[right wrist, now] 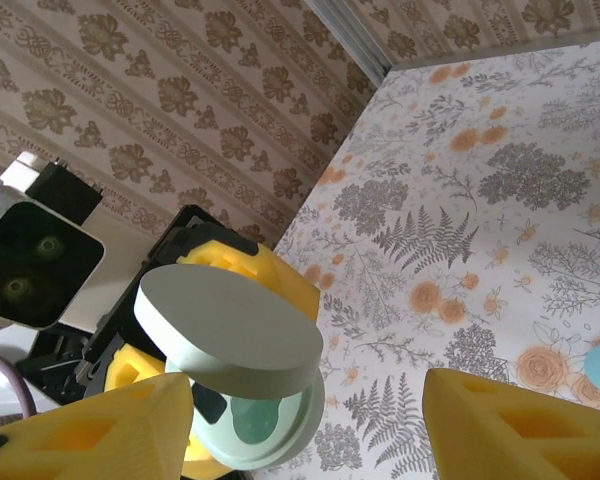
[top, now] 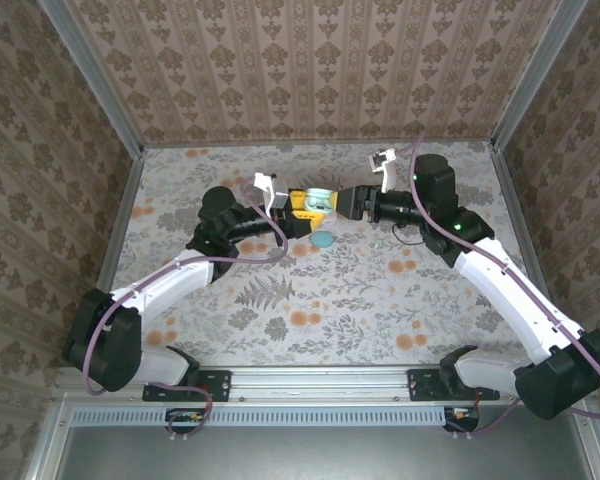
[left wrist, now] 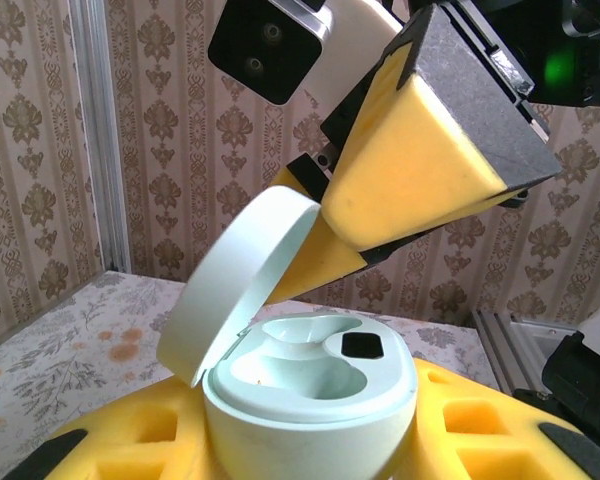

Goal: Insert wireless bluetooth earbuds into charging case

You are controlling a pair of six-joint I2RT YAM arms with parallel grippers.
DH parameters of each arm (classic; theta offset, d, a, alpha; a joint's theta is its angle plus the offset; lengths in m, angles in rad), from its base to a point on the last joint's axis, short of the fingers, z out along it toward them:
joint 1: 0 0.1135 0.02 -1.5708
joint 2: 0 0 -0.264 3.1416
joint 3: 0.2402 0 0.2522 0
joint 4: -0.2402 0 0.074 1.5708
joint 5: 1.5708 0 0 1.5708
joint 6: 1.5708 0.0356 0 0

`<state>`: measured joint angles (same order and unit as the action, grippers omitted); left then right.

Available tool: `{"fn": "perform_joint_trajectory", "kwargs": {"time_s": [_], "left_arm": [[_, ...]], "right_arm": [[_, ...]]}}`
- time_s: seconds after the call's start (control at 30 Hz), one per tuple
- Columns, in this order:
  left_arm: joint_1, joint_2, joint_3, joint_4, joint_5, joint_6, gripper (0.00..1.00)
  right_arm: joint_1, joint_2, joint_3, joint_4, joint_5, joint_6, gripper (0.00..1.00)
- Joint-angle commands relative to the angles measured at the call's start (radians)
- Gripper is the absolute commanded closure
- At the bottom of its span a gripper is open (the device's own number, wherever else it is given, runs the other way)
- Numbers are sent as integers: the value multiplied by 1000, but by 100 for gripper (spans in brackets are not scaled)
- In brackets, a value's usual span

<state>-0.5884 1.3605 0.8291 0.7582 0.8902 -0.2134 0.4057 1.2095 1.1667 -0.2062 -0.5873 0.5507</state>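
No legible text, labels or numbers anywhere.

Damask-papered walls (top: 310,70) around floral table (top: 330,310)

Even, bright, diffuse light. Top view: sharp thru-out, w/ faint soft shadows on desk (top: 360,310) beside arms (top: 180,275). Left wrist view: charging case (left wrist: 310,400) pale, its lid (left wrist: 240,270) almost washed out, interior lightly shaded. Right wrist view: right tool (right wrist: 305,405) pads (right wrist: 500,420), close to lens, soft and out of focus; desk beyond them sharp; lid underside in shade.
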Motion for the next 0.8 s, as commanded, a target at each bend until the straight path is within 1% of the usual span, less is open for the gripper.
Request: {"fn": "perform_joint_trajectory", "kwargs": {"time_s": [0.0,0.23,0.33,0.4,0.47,0.53,0.6,0.67,0.77], "left_arm": [[-5,-4,-19,66,14,6,74],[-5,-22,-57,116,-50,3,74],[-4,-29,-75,135,-87,5,74],[-1,-29,-81,146,-97,1,74],[-1,-29,-82,154,-101,-6,74],[1,-28,-85,178,-105,-22,74],[2,-28,-81,193,-103,-37,74],[2,-26,-77,211,-103,-52,74],[2,-17,-69,242,-105,-86,74]], "right_arm": [[-3,17,44,7,40,21,36],[-5,21,88,-10,49,54,33],[-11,-1,88,27,0,72,30],[-19,-21,84,28,18,85,30],[-24,-36,86,-8,24,48,32],[-16,-42,70,-22,-28,-33,32],[-13,-42,44,-55,-33,-92,33],[-11,-30,35,-92,-25,-124,34],[2,-7,33,-101,-65,-160,34]]}}
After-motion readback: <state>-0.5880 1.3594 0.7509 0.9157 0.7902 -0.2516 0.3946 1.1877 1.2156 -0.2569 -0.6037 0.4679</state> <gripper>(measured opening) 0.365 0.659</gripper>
